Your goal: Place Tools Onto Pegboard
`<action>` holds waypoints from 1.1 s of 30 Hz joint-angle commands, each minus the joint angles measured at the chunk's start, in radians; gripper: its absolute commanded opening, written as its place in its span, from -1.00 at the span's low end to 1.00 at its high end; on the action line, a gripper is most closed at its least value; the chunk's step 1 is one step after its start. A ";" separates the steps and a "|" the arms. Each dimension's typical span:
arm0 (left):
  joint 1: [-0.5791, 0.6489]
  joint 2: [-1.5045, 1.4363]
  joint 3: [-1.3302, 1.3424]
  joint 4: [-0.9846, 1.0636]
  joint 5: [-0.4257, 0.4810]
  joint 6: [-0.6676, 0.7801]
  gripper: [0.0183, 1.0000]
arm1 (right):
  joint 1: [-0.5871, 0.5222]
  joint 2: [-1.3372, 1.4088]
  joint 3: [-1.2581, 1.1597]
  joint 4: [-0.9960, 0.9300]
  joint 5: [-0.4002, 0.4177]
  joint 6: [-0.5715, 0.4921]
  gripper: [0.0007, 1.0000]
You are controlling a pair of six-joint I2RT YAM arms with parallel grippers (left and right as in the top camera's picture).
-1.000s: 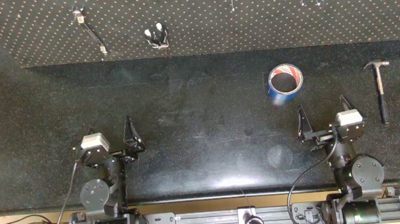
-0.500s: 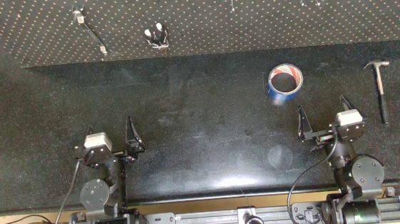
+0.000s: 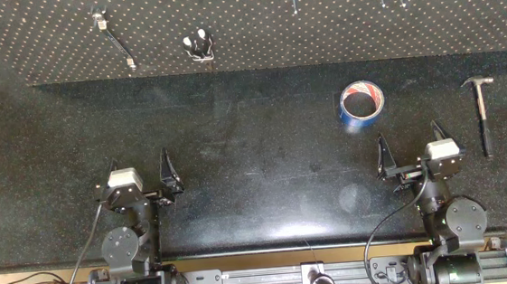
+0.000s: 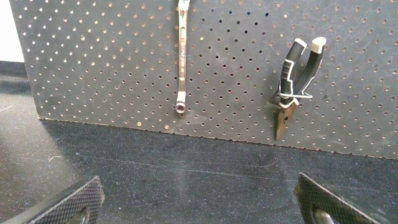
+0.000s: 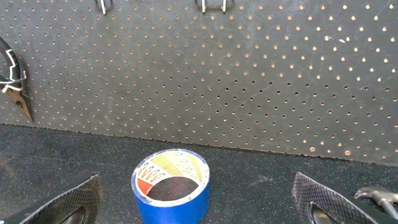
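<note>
Left gripper [image 3: 142,173]: your left arm's fingers are spread wide and hold nothing, low over the table [image 3: 256,173], facing the pegboard [image 3: 254,33]
Right gripper [image 3: 409,148]: likewise spread and empty, with the tape roll [image 3: 361,104] just ahead of it
Tape roll: blue, lying flat on the table with its opening upward, near the pegboard's foot
Hammer [image 3: 482,115]: flat on the table at your far right, well apart from the tape roll
Wrench [image 3: 116,42], pliers [image 3: 198,46]: both hanging on the pegboard at your left
</note>
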 commanded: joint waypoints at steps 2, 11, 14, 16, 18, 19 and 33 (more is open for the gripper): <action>0.005 -0.004 -0.001 -0.010 0.008 0.013 0.99 | 0.006 -0.008 -0.003 0.004 -0.006 -0.008 0.98; 0.005 -0.004 -0.001 -0.010 0.008 0.013 0.99 | 0.028 0.528 0.282 0.070 -0.068 0.277 0.98; 0.005 -0.004 -0.001 -0.010 0.008 0.013 0.99 | 0.032 0.768 0.417 0.035 -0.144 0.277 0.98; 0.005 -0.004 -0.001 -0.010 0.008 0.013 0.99 | 0.044 0.919 0.510 -0.037 -0.151 0.275 0.98; 0.005 -0.004 -0.001 -0.010 0.008 0.013 0.99 | 0.068 1.045 0.592 -0.104 -0.151 0.255 0.98; 0.005 -0.004 -0.001 -0.010 0.008 0.013 0.99 | 0.086 1.102 0.631 -0.130 -0.151 0.240 0.98; 0.005 -0.004 -0.001 -0.010 0.008 0.013 0.99 | 0.211 1.498 0.898 -0.285 -0.103 0.146 0.95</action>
